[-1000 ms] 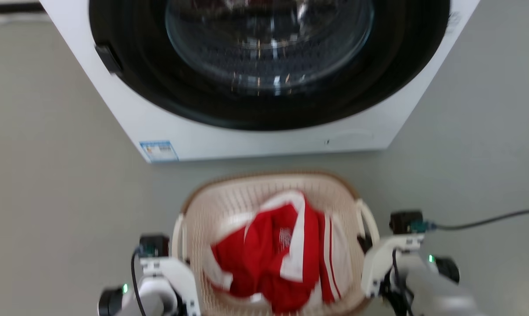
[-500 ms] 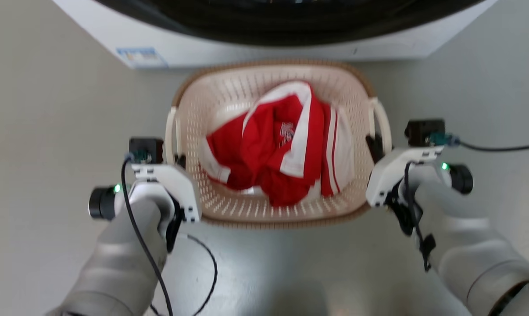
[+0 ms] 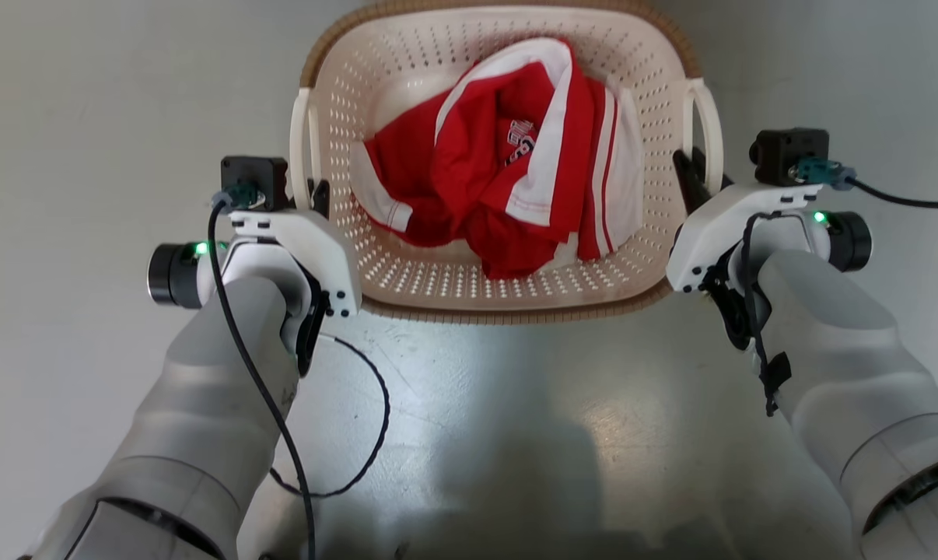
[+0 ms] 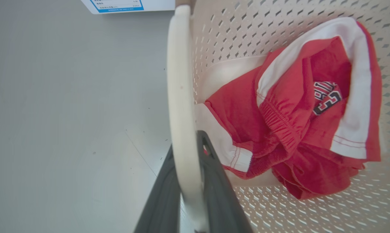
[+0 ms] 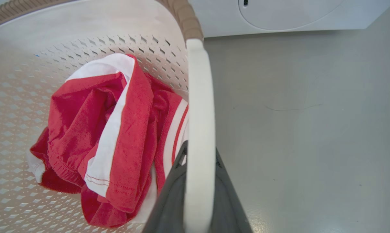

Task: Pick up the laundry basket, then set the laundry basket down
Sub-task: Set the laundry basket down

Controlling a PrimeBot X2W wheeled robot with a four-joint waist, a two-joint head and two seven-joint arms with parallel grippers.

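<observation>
Rim of laundry basket (image 3: 508, 289): far side cropped | garment (image 3: 477, 179): hides mid-bottom

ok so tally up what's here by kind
basket: 1
clothes bundle, red and white: 1
grippers: 2
washer: 1
total: 5

Grey forearms (image 3: 204, 404), white wrist shells (image 3: 313, 241), black cables (image 3: 732, 311), green LEDs (image 3: 201, 248); left hand (image 4: 186, 142), right hand (image 5: 200, 150) dark-fingered.
</observation>
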